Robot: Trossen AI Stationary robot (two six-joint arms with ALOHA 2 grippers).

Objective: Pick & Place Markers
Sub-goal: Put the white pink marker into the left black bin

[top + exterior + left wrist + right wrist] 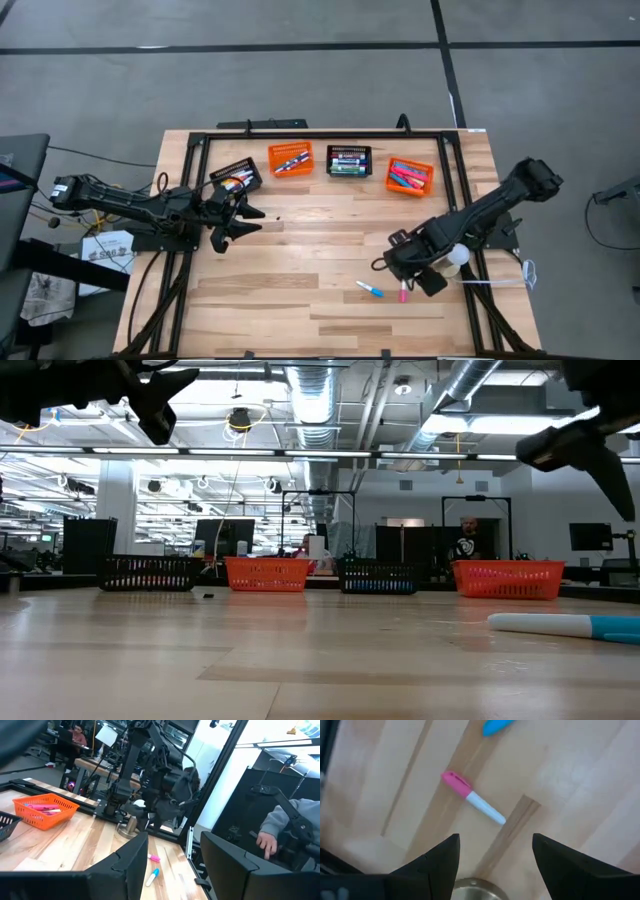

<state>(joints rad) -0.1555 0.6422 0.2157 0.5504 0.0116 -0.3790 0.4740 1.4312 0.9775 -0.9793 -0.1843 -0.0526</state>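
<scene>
Two markers lie flat on the wooden table near its front right: a pink-capped one with a white body point(472, 799) point(403, 292) and a blue-capped one point(370, 290) point(565, 624). My right gripper point(495, 855) point(408, 268) hangs open above the table, pointing down, with the pink-capped marker just beyond its fingertips and nothing between them. My left gripper point(175, 865) point(238, 225) waits open at the left, held level above the table. More markers fill four small baskets at the back.
Along the far edge stand a black basket point(237, 178), an orange basket point(291, 158), a black basket point(349, 160) and an orange basket point(410, 177). A small metal cylinder point(131, 826) stands by the right arm. A person's hand point(267, 842) shows beyond the table's right side.
</scene>
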